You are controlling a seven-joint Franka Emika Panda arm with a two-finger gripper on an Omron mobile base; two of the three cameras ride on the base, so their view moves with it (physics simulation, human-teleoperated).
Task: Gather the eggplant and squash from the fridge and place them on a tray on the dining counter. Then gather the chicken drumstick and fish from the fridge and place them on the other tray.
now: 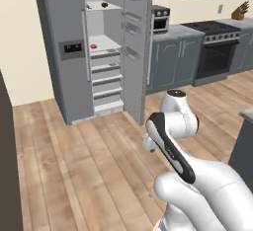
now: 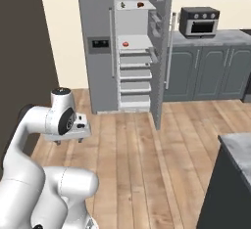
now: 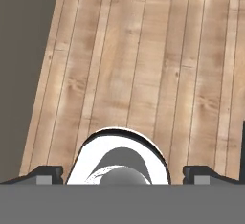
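The fridge (image 1: 74,52) stands with its right door (image 1: 136,42) swung open, across the wooden floor from me. On its top shelf lie a small brown item (image 1: 104,5) and a greenish one (image 2: 122,4); a small red item (image 1: 93,46) sits on the shelf below. They are too small to name. The trays are out of view. My gripper (image 3: 123,173) hangs open over bare floor, fingertips (image 3: 48,173) wide apart with nothing between them. It sits folded close to the base (image 2: 68,141), far short of the fridge.
Several drawers (image 1: 106,84) fill the fridge below the shelves. Grey cabinets (image 1: 173,62) with a toaster oven (image 1: 160,19) and a stove (image 1: 215,47) line the wall to the right. A dark counter corner (image 2: 238,149) juts in near right; a dark panel (image 1: 10,166) stands at left.
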